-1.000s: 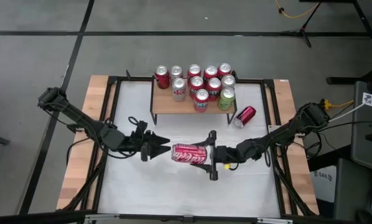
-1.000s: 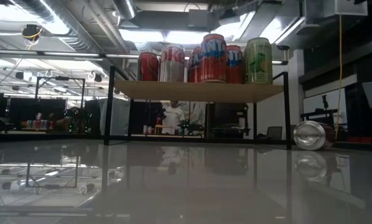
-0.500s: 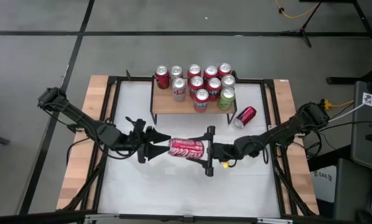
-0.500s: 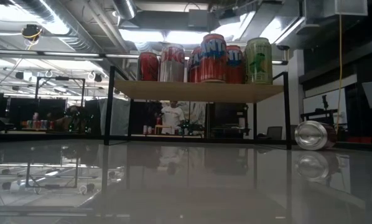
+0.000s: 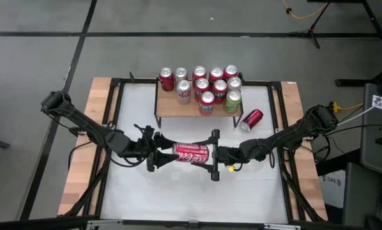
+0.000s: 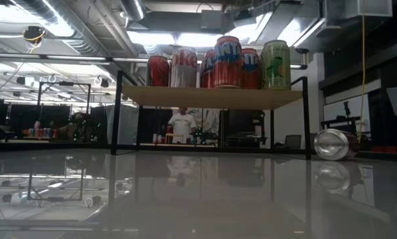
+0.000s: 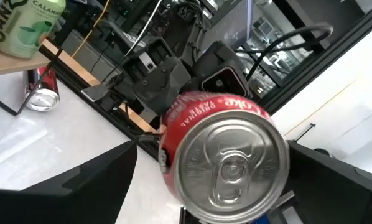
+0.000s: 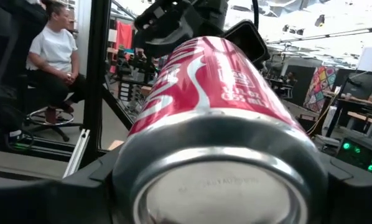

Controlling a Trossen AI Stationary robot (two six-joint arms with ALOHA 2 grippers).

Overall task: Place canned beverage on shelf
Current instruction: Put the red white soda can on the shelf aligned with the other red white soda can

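Note:
A red cola can lies level in the air over the middle of the white table. My right gripper is shut on its right end. My left gripper is open, and its fingers stand on either side of the can's top end; I see no touch. The shelf stands at the far edge on thin black legs, with several upright cans on its plank. Neither gripper shows in the low view. My right gripper pinches the can's bottom end between its two fingers, one on each side of the round wall. The fingers come level from the table's right and lie along the can. The can is held level, clear of the table, its top toward my left gripper.
A second red can lies on its side on the table just right of the shelf, and shows in the low view as the lying can. Black frame rails run along the table's wooden edges. People sit in the room beyond.
My left gripper has rolled slightly; its open fingers now stand around the can's top end, where before they were short of it. My right gripper has shifted the can slightly toward the far edge.

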